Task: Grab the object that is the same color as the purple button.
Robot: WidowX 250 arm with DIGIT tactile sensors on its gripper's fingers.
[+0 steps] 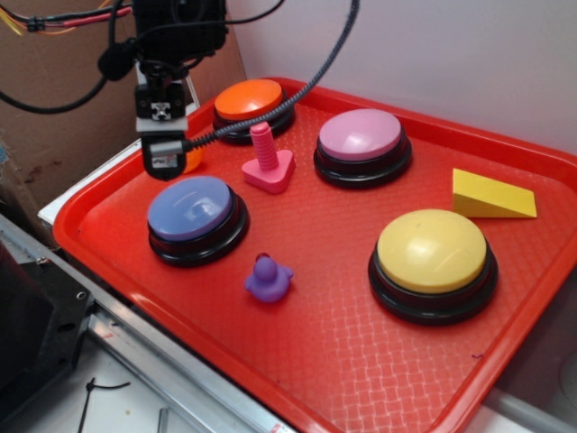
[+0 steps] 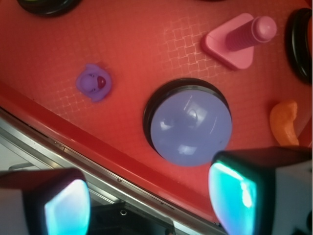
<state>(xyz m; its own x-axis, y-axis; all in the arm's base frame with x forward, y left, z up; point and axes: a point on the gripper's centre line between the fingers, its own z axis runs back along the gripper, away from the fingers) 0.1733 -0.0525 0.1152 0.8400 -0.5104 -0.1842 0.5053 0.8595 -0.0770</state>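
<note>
While exterior view hides them, wrist view shows jaws spread, empty, above purple button (image 2: pixel 190 128), duck (image 2: pixel 94 82) apart.

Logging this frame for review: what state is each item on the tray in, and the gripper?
gripper: open, empty, above the tray's left edge
purple duck toy: upright, free on the tray
purple button: untouched
pink button: untouched
orange button: untouched
yellow button: untouched
pink screw peg: upright on its triangular base
yellow wedge: lying flat
red tray: flat, holding everything
</note>
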